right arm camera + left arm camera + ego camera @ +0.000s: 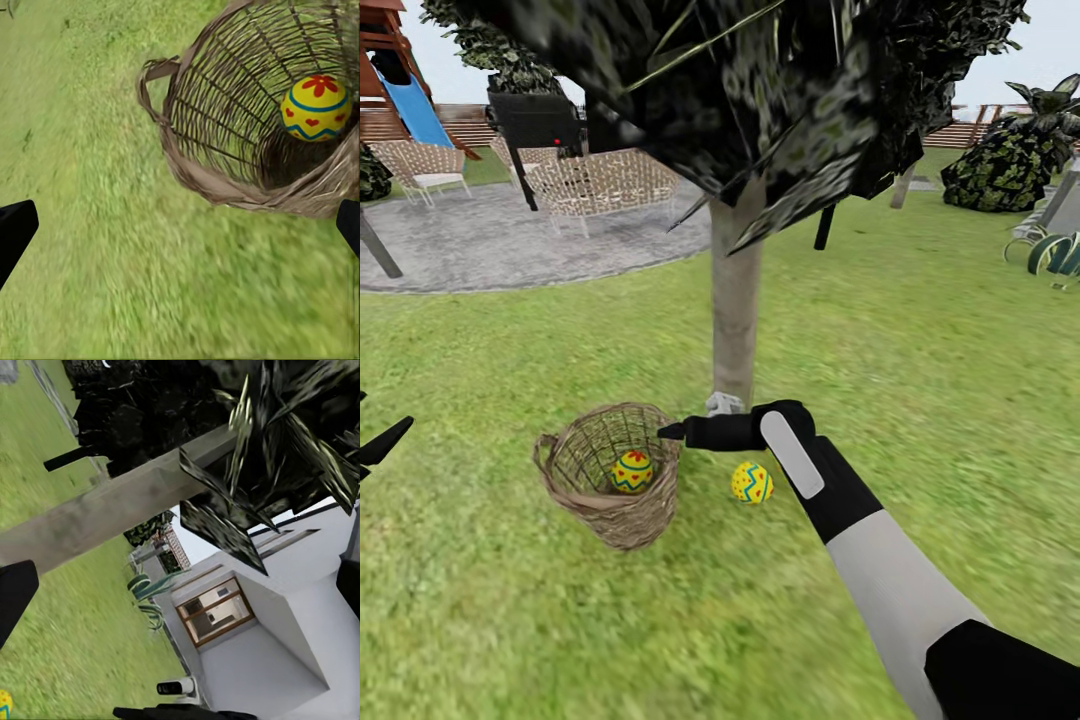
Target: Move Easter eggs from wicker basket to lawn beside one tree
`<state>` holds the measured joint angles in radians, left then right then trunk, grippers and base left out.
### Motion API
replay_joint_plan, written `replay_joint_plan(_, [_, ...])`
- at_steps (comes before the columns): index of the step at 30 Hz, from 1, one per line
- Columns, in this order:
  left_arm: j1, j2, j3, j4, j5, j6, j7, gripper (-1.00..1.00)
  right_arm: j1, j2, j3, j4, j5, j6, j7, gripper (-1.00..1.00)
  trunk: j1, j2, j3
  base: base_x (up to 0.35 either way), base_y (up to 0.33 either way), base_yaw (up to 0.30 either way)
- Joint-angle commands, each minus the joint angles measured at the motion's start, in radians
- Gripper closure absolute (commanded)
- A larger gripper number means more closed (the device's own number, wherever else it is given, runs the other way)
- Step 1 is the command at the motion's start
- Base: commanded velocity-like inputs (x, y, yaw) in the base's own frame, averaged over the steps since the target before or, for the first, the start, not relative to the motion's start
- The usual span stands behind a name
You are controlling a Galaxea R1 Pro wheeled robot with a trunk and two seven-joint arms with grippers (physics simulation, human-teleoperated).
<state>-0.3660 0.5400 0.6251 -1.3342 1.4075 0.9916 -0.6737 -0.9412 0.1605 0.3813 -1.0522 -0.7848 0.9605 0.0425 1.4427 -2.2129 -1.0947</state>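
Right gripper [672, 432] at basket rim, fingers spread wide, nothing between them. Wicker basket [610, 478] on lawn [920, 380] just ahead of fingertips, standing upright. One Easter egg [631, 471] inside basket, beyond gripper tips; same egg seen close through right wrist view [316, 107]. Second egg [752, 483] on grass just under wrist, beside tree [736, 320] trunk base. Left gripper [382, 443] well apart at view edge, fingers spread, holding nothing.
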Motion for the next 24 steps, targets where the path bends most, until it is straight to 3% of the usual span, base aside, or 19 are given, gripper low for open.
replay_joint_plan(1, [-0.001, 0.0, 0.001, 0.001, -0.002, 0.004, -0.004, -1.0, -0.001, 0.0, 0.002, 0.0, 0.005, 0.002, -0.033, -1.0, 0.0, 0.0, -0.001, 0.228, 0.223, 0.0])
replay_joint_plan(9, [-0.001, 0.001, -0.001, -0.003, -0.002, 0.004, -0.004, -1.0, -0.001, 0.001, 0.008, 0.002, 0.016, -0.03, -0.129, -1.0, 0.0, 0.0, -0.001, 0.286, 0.108, 0.01])
replay_joint_plan(14, [-0.001, 0.0, -0.003, -0.004, -0.002, 0.004, -0.004, -1.0, -0.001, 0.002, 0.079, 0.003, 0.033, -0.056, -0.234, -1.0, 0.0, 0.0, -0.001, 0.324, 0.006, 0.156])
replay_joint_plan(19, [-0.001, -0.003, -0.003, -0.003, -0.002, 0.003, -0.004, -1.0, -0.001, 0.002, 0.131, 0.003, 0.03, -0.087, -0.248, -1.0, 0.0, 0.0, -0.001, 0.124, 0.014, 0.065])
replay_joint_plan(24, [-0.001, -0.003, -0.003, 0.0, -0.002, 0.004, -0.006, -1.0, -0.001, 0.002, 0.146, 0.003, 0.03, -0.091, -0.249, -1.0, 0.0, 0.0, -0.001, 0.009, 0.245, 0.005])
